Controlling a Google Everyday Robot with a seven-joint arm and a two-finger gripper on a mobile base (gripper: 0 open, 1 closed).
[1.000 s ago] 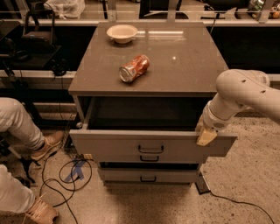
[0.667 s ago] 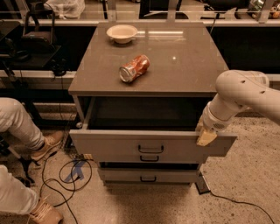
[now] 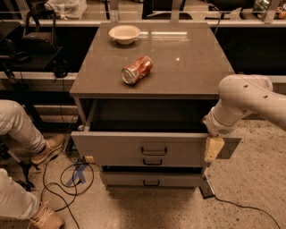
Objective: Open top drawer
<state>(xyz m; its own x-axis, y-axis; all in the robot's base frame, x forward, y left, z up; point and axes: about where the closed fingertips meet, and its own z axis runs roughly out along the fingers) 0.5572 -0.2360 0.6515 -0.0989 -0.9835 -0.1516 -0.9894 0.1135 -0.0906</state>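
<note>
Gripper [image 3: 213, 150] positioned at right end of top drawer [image 3: 116, 147] front; grip state cannot be told; drawer stands open.

Top drawer [image 3: 120, 147]: the inside lies in deep shadow, so its floor and any contents cannot be made out. The right end of its front is covered by the claw [image 3: 212, 150], which hangs against that corner, below the table [image 3: 196, 67] edge.

Arm [image 3: 243, 100]: cut off by the right edge.

Can [image 3: 136, 69]: label too blurred to read.

Seated person's legs [image 3: 18, 127]: cut off by the left and bottom edges, nothing above the knee visible.

Bag [image 3: 65, 6]: cropped at the top edge.

Floor cable [image 3: 243, 209]: runs out at the bottom right corner.
</note>
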